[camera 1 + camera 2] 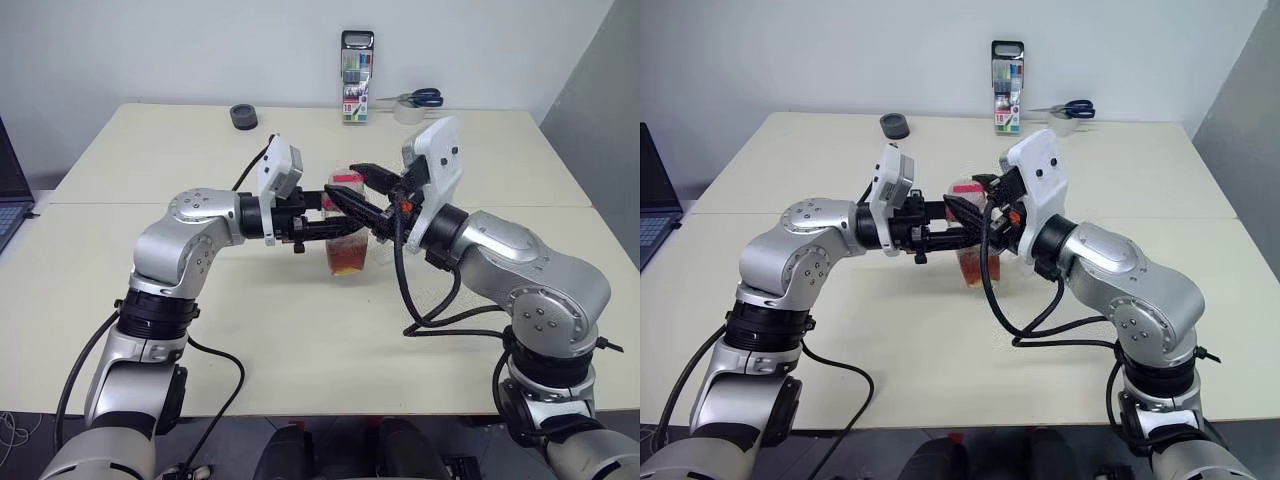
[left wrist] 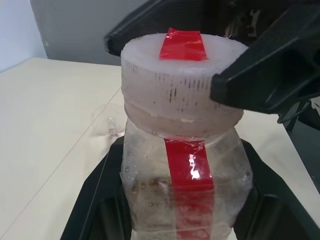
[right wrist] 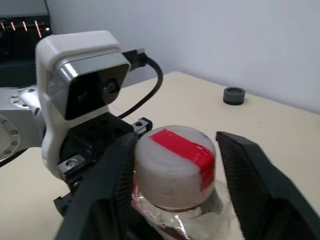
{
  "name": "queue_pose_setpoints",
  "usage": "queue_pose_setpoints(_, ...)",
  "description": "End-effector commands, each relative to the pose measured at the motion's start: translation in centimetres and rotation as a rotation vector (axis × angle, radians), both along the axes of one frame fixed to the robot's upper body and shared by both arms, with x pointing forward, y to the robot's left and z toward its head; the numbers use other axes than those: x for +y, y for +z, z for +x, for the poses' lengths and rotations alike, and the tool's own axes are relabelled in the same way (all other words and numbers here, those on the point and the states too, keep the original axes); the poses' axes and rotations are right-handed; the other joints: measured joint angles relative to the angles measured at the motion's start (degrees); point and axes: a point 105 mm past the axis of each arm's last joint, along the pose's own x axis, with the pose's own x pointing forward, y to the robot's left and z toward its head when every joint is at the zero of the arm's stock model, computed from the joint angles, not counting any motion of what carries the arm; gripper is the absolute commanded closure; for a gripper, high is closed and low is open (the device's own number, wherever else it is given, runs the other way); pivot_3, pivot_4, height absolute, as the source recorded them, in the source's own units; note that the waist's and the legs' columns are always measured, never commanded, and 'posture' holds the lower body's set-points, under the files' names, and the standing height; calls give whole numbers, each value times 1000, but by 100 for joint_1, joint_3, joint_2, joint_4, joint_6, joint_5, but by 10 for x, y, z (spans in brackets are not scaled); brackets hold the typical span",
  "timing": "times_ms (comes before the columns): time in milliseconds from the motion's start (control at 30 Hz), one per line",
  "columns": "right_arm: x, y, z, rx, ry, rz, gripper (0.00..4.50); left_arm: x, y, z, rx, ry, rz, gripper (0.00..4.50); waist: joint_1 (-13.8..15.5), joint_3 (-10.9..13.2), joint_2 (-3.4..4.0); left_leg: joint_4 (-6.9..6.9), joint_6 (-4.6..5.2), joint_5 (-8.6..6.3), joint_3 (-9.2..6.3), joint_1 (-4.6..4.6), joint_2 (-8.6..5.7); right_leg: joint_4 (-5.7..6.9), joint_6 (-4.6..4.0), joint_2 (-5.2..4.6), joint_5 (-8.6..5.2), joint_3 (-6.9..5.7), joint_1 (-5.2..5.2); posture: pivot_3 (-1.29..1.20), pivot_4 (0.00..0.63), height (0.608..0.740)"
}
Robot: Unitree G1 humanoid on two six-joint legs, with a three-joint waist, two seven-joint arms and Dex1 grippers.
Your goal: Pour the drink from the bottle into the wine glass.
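The left hand (image 1: pixel 318 222) clamps the bottle (image 1: pixel 347 235) upright above the surface's (image 1: pixel 300 330) middle. The right hand (image 3: pixel 175 165) brackets its cap (image 3: pixel 175 167), one finger touching, one apart. The cap remains on; unscrewing and pouring the drink (image 1: pixel 347 260) remain.

Room was evenly bright, shadows soft; glare spot sat on the bottle (image 2: pixel 190 165) label, wrist-view backgrounds slightly soft.
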Motion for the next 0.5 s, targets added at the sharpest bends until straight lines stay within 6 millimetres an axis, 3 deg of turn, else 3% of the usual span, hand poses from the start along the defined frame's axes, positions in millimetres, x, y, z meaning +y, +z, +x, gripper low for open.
queue_pose_setpoints(33,-8,13,-4,-66,-7,14,2677,-2,12,-7,-50,-26,-12,2435,0,0,0,0,0,0,0,0,0,0,0,0,0,0,0,0,150,740)
queue_pose_setpoints(167,-11,14,-2,-68,38,-7,2677,-5,12,-13,-44,-56,-13,2435,-1,0,0,0,1,0,0,0,0,0,0,0,0,0,0,0,150,740)
queue_pose_setpoints(267,-11,23,-7,-54,315,-90,2677,-13,12,-43,-11,-226,-3,2435,-11,2,2,-1,3,-1,3,2,-2,0,0,0,0,3,1,0,150,740)
queue_pose_setpoints(333,-11,25,-11,-34,430,-129,2677,-15,13,-51,-7,-274,11,2435,-7,4,4,1,6,-3,2,3,0,0,0,2,0,1,0,0,150,740)
queue_pose_setpoints(500,-14,29,-2,-17,485,-163,2677,-18,24,-60,-5,-331,15,2435,-4,4,3,1,7,-4,0,3,2,-1,-1,5,0,0,3,0,150,740)
